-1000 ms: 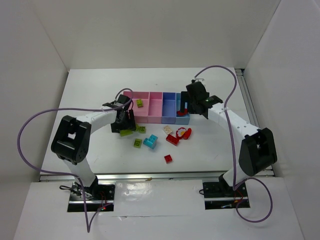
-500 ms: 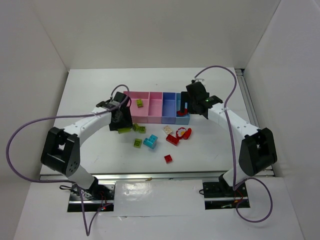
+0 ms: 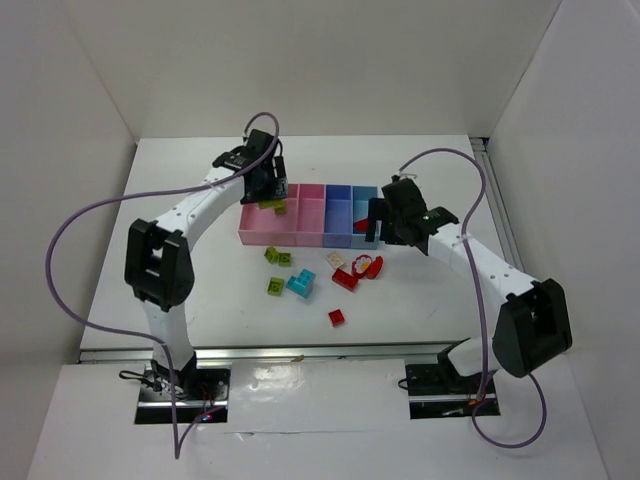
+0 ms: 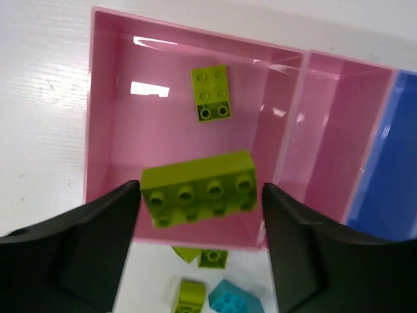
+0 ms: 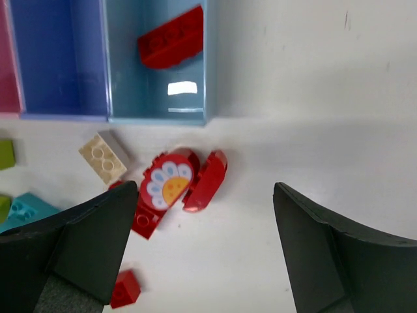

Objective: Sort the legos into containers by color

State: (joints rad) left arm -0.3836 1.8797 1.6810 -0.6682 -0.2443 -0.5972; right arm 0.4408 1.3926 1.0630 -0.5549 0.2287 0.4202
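In the left gripper (image 4: 201, 192): long lime brick (image 4: 199, 188), clamped end to end, above the large pink compartment (image 4: 124, 117) with one small lime brick (image 4: 212, 93) on its floor. At the right gripper (image 5: 205, 192): jaws wide apart, nothing held, over red pieces (image 5: 168, 184) on the table (image 5: 313, 98), just beside the light blue compartment (image 5: 156, 98) containing one red brick (image 5: 171, 36).

cyan brick (image 4: 232, 300) cut off, lime brick (image 5: 5, 155) cropped

Bright, even white light falls from above (shadows on the table (image 3: 420, 300) are faint). Small glare patches mark the pink compartment (image 4: 124, 130) and the light blue compartment (image 5: 156, 91). In the wrist views the dark fingers (image 4: 65, 254) blur at the near edge, and the lime green brick (image 4: 199, 189) looks slightly soft.
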